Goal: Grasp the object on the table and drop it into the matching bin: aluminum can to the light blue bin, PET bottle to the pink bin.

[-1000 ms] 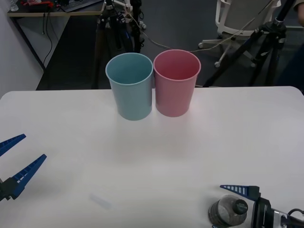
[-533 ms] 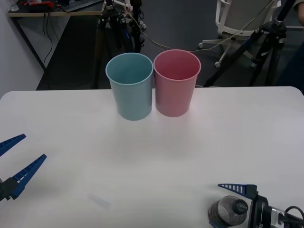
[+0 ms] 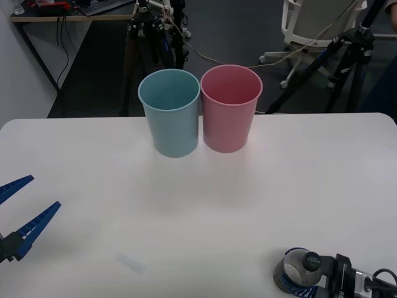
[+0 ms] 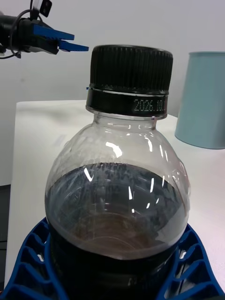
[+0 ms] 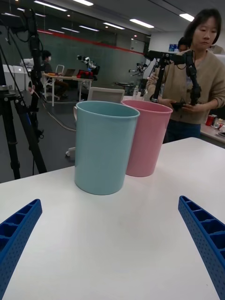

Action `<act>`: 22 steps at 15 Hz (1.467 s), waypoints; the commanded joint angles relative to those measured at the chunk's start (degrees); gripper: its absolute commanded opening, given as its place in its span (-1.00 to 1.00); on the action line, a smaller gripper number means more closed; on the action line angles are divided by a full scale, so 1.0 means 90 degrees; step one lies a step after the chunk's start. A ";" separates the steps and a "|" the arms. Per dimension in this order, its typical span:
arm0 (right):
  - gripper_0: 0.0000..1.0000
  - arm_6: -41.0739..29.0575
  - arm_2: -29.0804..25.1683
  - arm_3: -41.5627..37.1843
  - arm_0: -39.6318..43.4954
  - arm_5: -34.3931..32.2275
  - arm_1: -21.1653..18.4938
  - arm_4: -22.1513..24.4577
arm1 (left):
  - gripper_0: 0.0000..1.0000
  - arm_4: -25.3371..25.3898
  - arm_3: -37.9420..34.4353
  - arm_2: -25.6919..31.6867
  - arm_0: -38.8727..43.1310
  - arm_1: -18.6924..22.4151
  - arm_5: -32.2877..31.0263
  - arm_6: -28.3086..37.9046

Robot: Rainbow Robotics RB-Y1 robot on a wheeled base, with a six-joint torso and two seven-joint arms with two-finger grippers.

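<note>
- While the left arm stayed out of the work, the right gripper [image 3: 304, 280] sat at the near edge of the surface [image 3: 310, 180], close to its near right corner, with its blue ribbed jaws closed around the PET bottle [image 3: 299, 272].
- In the right wrist view, the PET bottle [image 4: 119, 187] stood upright between the jaws, their blue ribs pressed against its lower body on both sides.
- Dark liquid filled the lower part of the bottle; the clear shoulder above it was empty.
- A black screw cap [image 4: 130, 77] closed the bottle, with pale digits printed on the band below it.
- The left gripper [image 3: 17, 214] was at the left edge of the surface, jaws spread wide apart and holding nothing.
- The light blue bin [image 3: 170, 112] and the pink bin [image 3: 229, 107] stood upright near the far edge of the surface, side by side and touching, the blue one toward the left.
- Both bins were well apart from the bottle.
</note>
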 commanded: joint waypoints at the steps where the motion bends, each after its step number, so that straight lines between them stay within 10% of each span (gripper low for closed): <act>1: -1.00 -0.0063 -0.0046 -0.0001 0.0015 -0.0018 -0.0104 -0.0158 | 1.00 0.0000 0.0000 0.0000 0.0000 0.0000 0.0000 0.0000; 5: -1.00 -0.0200 -0.0046 -0.0070 0.0171 0.0119 -0.0310 -0.0636 | 1.00 0.0000 0.0000 0.0000 0.0000 0.0000 0.0000 0.0000; 22: -1.00 -0.0932 -0.0192 -0.5040 0.2457 0.4777 -0.2077 -0.3986 | 1.00 0.0000 0.0000 0.0000 0.0000 0.0000 0.0000 0.0000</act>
